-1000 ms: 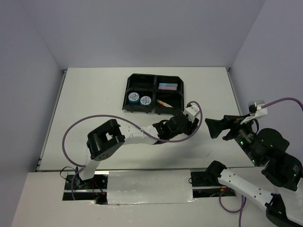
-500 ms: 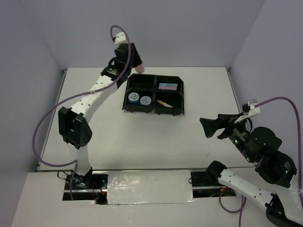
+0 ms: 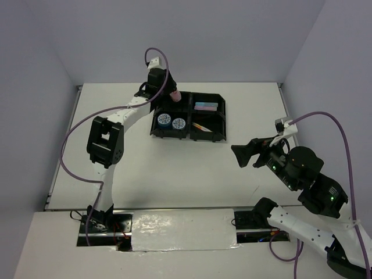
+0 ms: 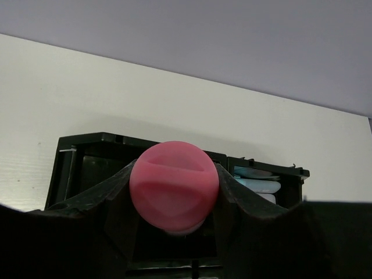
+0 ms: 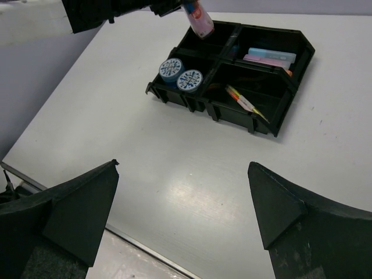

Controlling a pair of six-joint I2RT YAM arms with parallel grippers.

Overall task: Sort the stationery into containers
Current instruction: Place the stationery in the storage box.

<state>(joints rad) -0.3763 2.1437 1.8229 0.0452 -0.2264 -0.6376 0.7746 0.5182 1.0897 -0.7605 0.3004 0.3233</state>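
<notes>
Nearest, toward the right edge of the tabletop (image 3: 116,168), the right pincer (image 3: 237,156) hangs above the surface with its two fingers spread wide and nothing between them; its own camera looks across to the tray.

One black plastic tray with four rectangular compartments (image 3: 190,119) sits close to the far edge, about midway between the left and right edges. Its near left compartment holds two round blue-and-white lidded containers (image 3: 164,120), side by side and lying flat. The near right compartment holds thin pens, one pink and one yellow (image 3: 200,127), lying at a slant; two are all that can be made out. In the far right compartment lie short pastel markers (image 3: 206,106): a light blue one and a pinkish one show, and the exact count cannot be told.

Farthest, the left pincer (image 3: 170,92) is closed on one pink-capped bottle (image 3: 174,96), held tilted in the air over the far left compartment, the cap gripped between both fingers.
</notes>
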